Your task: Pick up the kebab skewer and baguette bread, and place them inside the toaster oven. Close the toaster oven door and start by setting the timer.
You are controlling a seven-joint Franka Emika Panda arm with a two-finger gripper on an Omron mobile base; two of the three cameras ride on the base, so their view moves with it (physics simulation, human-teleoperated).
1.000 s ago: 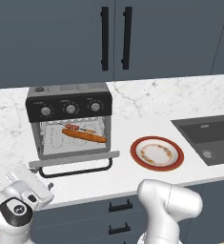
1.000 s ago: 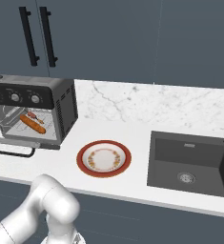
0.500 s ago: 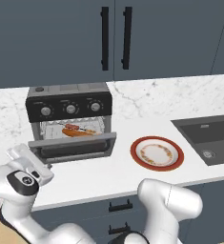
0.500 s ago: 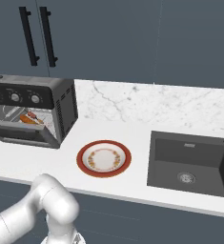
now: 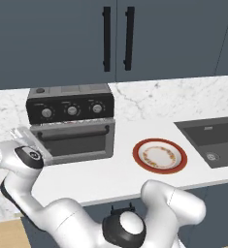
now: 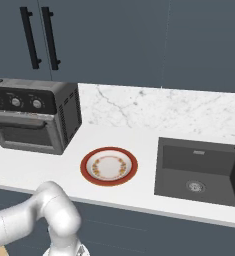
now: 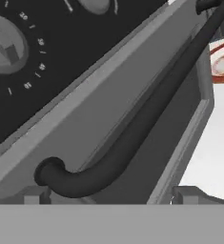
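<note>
We see the oven (image 5: pixel 72 123) at the counter's left end with its door (image 5: pixel 74 140) up against the front, so the skewer and bread are presumably inside, hidden behind the dark glass. Our gripper (image 5: pixel 30 140) sits at the door's left edge, fingers spread wide and holding nothing, right by the handle (image 7: pixel 132 128).

Risks, as we judge them: pulling away could snag the handle and drag the door back down. Reaching for the timer, we could turn the wrong knob, since they sit close together, or the spread fingers could slip off a knob.

Counts: 1 oven, 1 door, 3 knobs (image 5: pixel 72 111), 1 plate (image 5: pixel 159 155) now bare, 1 sink (image 6: pixel 201 171).
</note>
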